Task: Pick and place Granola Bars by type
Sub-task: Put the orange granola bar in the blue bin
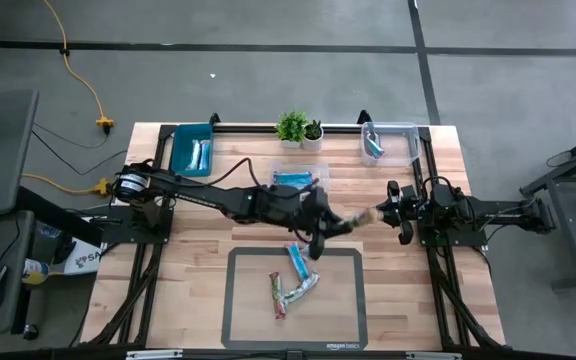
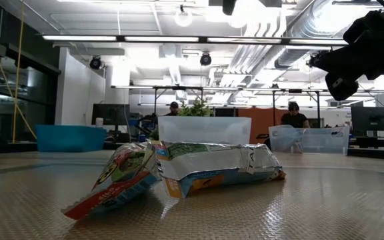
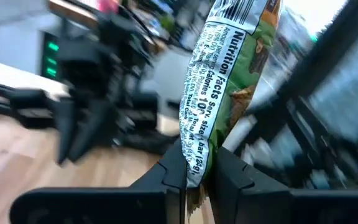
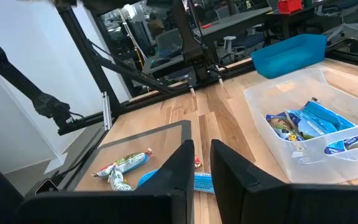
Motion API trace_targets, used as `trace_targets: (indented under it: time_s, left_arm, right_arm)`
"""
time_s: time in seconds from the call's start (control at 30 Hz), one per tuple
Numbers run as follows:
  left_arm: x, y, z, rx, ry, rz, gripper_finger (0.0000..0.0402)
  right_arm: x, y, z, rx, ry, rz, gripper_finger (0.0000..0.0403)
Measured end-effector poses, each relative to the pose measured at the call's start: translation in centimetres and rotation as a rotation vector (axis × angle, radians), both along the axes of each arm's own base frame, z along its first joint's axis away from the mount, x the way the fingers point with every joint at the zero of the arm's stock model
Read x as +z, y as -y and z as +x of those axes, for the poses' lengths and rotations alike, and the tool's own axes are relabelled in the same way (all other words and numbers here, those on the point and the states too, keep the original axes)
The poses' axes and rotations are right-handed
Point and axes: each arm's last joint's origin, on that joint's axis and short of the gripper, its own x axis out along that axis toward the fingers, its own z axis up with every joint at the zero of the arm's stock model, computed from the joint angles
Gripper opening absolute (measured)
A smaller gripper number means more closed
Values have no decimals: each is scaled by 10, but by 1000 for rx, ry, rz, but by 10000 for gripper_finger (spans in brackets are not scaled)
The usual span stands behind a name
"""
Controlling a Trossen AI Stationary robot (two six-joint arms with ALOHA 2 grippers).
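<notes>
My left gripper (image 1: pixel 320 226) is over the table's middle, above the far edge of the grey mat (image 1: pixel 238 300), and is shut on a green granola bar (image 3: pixel 229 68), which also shows in the high view (image 1: pixel 353 219). My right gripper (image 1: pixel 393 212) is empty, its fingers close together (image 4: pixel 202 163), just right of the bar's free end. A light blue bar (image 1: pixel 296 258), a silver-blue bar (image 1: pixel 304 288) and a red-green bar (image 1: pixel 278 297) lie flat on the mat. In the low view (image 2: pixel 212 165) the mat's bars lean on each other. My left gripper pinches the green bar's near end (image 3: pixel 195 163) between its two fingers. The fingers come roughly level from the table's left and lie along the bar. The bar sticks out ahead of the fingers toward the right arm, lifted clear of the table.
A clear bin (image 1: pixel 298 178) with blue bars stands beyond the mat. A blue bin (image 1: pixel 190 150) with bars is at the far left and a clear bin (image 1: pixel 388 143) with a blue bar at the far right. A small plant (image 1: pixel 298 128) stands at the far edge. People (image 2: pixel 293 117) sit in the room behind.
</notes>
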Motion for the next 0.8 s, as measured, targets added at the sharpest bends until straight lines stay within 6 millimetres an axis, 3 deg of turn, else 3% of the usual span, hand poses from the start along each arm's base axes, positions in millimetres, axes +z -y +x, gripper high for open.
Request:
trace_targets:
  time_s: [0.27,0.43,0.6,0.8]
  left_arm:
    - [8,-15,-2,207,27,-57,39]
    - [29,-36,-16,310,57,-65,33]
    - [59,-65,-44,434,66,-28,16]
    - [88,-98,-90,578,6,21,23]
  right_arm:
    - [0,0,0,0,0,0,39]
    - [0,0,0,0,0,0,37]
    - [0,0,0,0,2,0,35]
    - [0,0,0,0,1,0,39]
